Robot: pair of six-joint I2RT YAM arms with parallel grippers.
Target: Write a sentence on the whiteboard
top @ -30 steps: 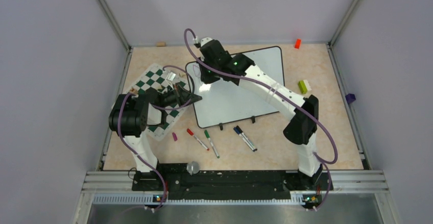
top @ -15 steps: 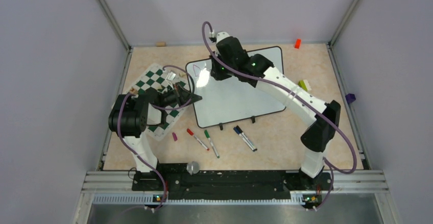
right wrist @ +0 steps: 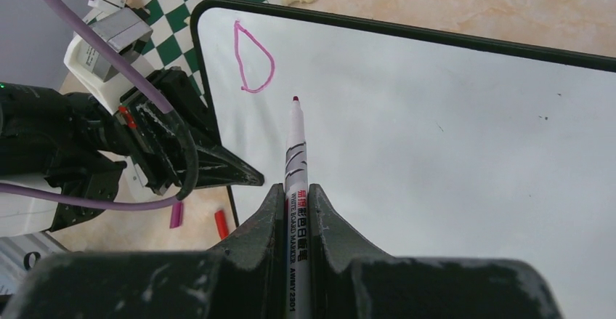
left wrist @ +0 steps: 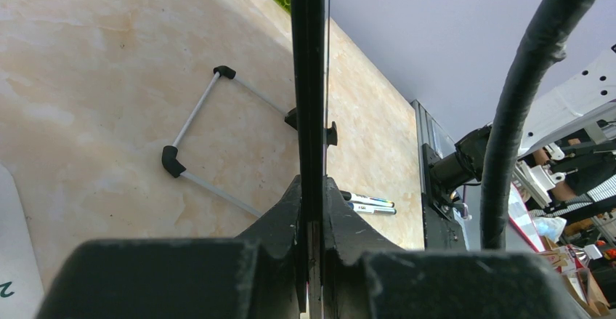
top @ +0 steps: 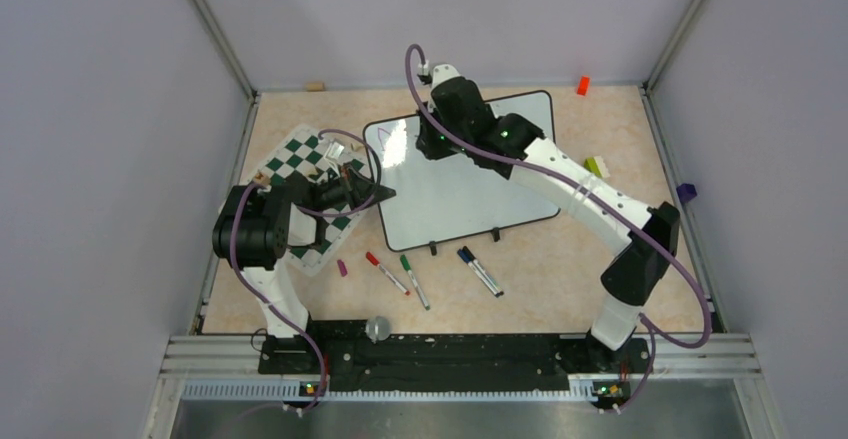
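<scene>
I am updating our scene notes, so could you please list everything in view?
whiteboard: one, white with black frame, table centre
pink loop: one, on the whiteboard's corner near the chess mat
held marker: one, white body with pink tip, over the whiteboard beside the loop
chess mat: one, green and white, left of the whiteboard
loose markers: four, red, green and two dark, in front of the whiteboard
purple cap: one, by the mat's near edge
orange block: one, far right corner
green block: one, right of the whiteboard
left gripper: shut on the whiteboard's left edge
right gripper: shut on the held marker
</scene>
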